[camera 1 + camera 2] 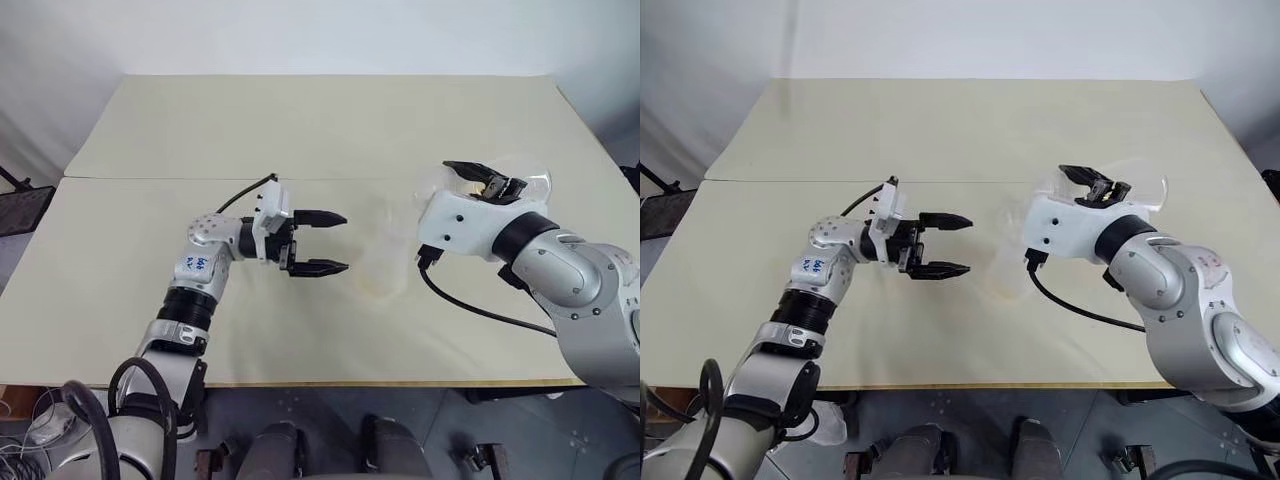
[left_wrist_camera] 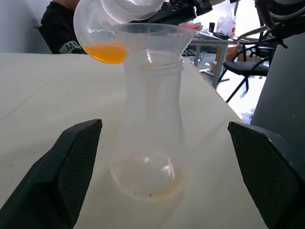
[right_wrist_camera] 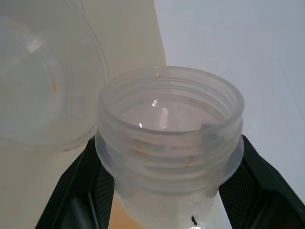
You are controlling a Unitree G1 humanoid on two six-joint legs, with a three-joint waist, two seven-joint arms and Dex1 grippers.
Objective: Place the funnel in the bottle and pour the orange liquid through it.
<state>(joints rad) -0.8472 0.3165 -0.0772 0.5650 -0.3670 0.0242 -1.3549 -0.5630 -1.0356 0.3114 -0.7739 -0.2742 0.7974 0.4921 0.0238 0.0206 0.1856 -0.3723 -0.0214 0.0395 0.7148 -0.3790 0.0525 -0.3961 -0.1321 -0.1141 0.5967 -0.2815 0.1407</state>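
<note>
Right gripper (image 3: 167, 200): clamped on the round flask (image 2: 109, 28), orange liquid (image 2: 107, 51) pooled low. Left gripper (image 1: 325, 242): wide open, empty, beside the bottle (image 2: 150, 138). Tip slowly, mouth centred over the funnel (image 2: 152, 40).

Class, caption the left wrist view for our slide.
Funnel seated in the bottle, tilted flask of orange liquid above.

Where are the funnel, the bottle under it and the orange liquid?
funnel (image 2: 155, 36): left wrist view, its flared wall.
bottle (image 2: 152, 119): left wrist view, its clear body.
orange liquid (image 2: 108, 52): left wrist view, pool in the tilted flask.
</note>
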